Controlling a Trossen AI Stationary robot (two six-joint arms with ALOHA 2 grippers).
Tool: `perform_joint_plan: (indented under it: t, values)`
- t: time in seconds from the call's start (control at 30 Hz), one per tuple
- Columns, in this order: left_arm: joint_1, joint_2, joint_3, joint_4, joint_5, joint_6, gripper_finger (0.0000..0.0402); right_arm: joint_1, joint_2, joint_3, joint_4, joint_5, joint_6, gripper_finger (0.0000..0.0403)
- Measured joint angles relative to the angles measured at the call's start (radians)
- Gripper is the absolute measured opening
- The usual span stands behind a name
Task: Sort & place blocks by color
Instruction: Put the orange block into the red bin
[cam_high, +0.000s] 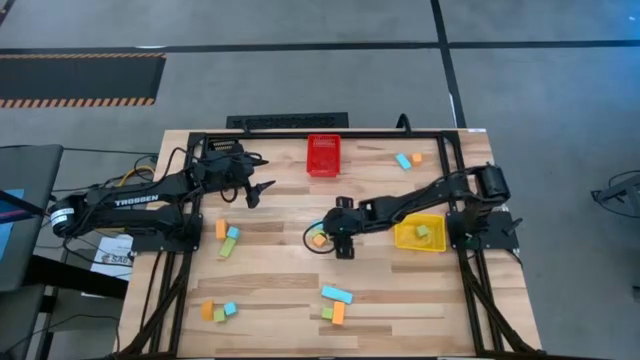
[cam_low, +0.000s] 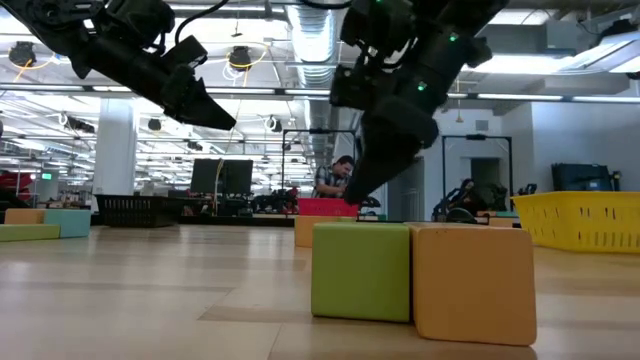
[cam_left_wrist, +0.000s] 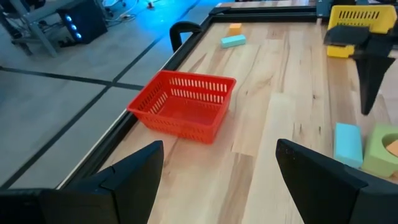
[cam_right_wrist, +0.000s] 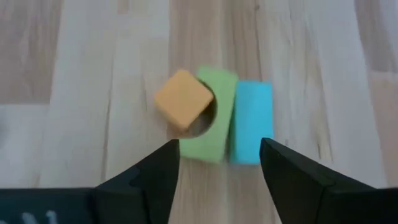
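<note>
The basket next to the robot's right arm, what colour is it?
Yellow. The basket shows best in the high view, with a green block inside.

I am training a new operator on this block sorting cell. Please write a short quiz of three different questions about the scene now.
1. True or false: the red bin has blocks in it.
2. Which bin already holds a green block? A) red B) yellow C) black
3. Which colours are the three blocks under the right gripper?

Key
1. False; in the left wrist view it looks empty.
2. B, the yellow bin.
3. An orange block, a green block and a blue block.
</note>
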Motion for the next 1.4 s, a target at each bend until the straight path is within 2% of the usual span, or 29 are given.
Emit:
perform_joint_plan:
  t: [0.23,0.5,0.63,0.77,0.97,1.2,1.4]
  values:
    - [0.000,0.000,0.000,-0.009,0.012,0.009,0.0303,0.017,-0.005,0.000,0.027,0.000,0.093,0.0283]
    - [0.000,0.000,0.000,-0.021,0.053,0.020,0.0303,0.047,-0.002,0.000,0.059,0.021,0.146,0.0287]
    - [0.000,0.000,0.000,-0.036,0.053,0.025,0.0303,0.045,-0.002,0.000,0.072,0.034,0.134,0.0287]
    - [0.000,0.000,0.000,-0.045,0.053,0.026,0.0303,0.047,-0.002,-0.001,0.143,0.030,0.029,0.0287]
    - [0.000,0.000,0.000,-0.056,0.072,0.014,0.0303,0.028,-0.002,-0.001,0.229,-0.087,-0.133,0.0286]
    - [0.000,0.000,0.000,-0.069,0.088,-0.008,0.0303,-0.003,0.006,-0.001,0.232,-0.160,-0.142,0.0286]
    - [0.000,0.001,0.000,-0.081,0.088,-0.008,0.0303,0.004,0.120,0.012,0.270,-0.230,-0.171,0.0286]
